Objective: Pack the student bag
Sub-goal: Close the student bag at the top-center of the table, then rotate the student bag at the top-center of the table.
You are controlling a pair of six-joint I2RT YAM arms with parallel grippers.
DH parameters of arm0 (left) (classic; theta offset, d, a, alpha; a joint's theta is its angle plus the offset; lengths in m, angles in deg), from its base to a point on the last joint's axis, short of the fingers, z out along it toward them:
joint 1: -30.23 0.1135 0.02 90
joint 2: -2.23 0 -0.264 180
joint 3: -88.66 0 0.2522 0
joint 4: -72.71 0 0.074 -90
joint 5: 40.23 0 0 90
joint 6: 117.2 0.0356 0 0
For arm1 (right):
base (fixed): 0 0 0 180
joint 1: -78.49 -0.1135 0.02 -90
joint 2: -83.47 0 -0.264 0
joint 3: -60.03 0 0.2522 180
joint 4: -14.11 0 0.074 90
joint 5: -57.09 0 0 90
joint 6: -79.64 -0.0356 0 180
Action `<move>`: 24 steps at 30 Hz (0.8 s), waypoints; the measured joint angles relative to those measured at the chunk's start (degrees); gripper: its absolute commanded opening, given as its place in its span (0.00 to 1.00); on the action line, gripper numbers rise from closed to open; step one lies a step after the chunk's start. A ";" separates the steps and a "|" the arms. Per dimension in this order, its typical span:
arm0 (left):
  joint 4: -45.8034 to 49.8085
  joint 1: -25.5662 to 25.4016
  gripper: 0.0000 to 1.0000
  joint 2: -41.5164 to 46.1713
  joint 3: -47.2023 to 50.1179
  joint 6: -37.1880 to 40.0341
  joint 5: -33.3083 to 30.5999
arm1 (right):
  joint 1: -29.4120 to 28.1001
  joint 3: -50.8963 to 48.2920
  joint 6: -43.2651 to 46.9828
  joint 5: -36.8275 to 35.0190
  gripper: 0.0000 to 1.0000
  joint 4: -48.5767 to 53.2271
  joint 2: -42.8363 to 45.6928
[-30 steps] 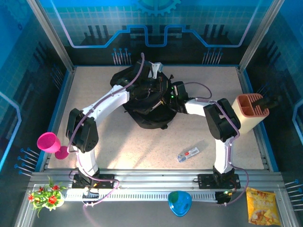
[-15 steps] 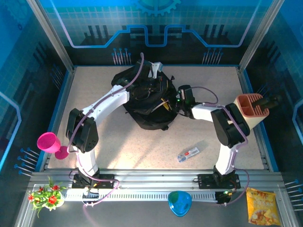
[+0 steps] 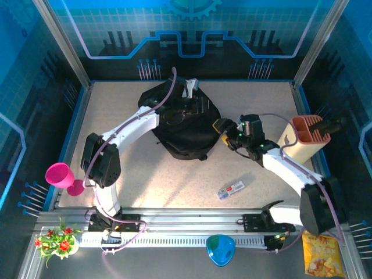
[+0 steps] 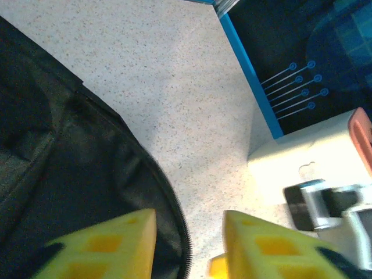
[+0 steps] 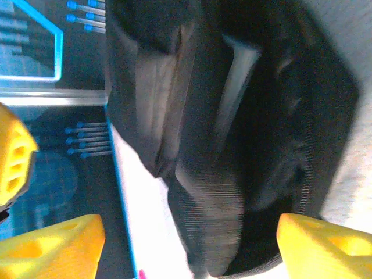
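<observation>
The student bag (image 3: 189,131) lies at upper centre of the top view. The left gripper (image 4: 189,224) hovers over it, jaws apart, empty; the right gripper (image 5: 189,224), beside its right edge, gapes wide.

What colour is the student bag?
The student bag is black; top external view shows it best.

Left of right gripper (image 3: 222,131): student bag (image 3: 186,133) blocks.
Beyond it: bare table (image 3: 256,96), open.
Right: beige holder (image 3: 302,139) stands.
</observation>
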 measured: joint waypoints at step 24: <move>-10.62 22.80 0.38 11.87 40.50 -16.48 -4.83 | -0.76 4.39 9.51 -7.78 0.82 11.67 -2.62</move>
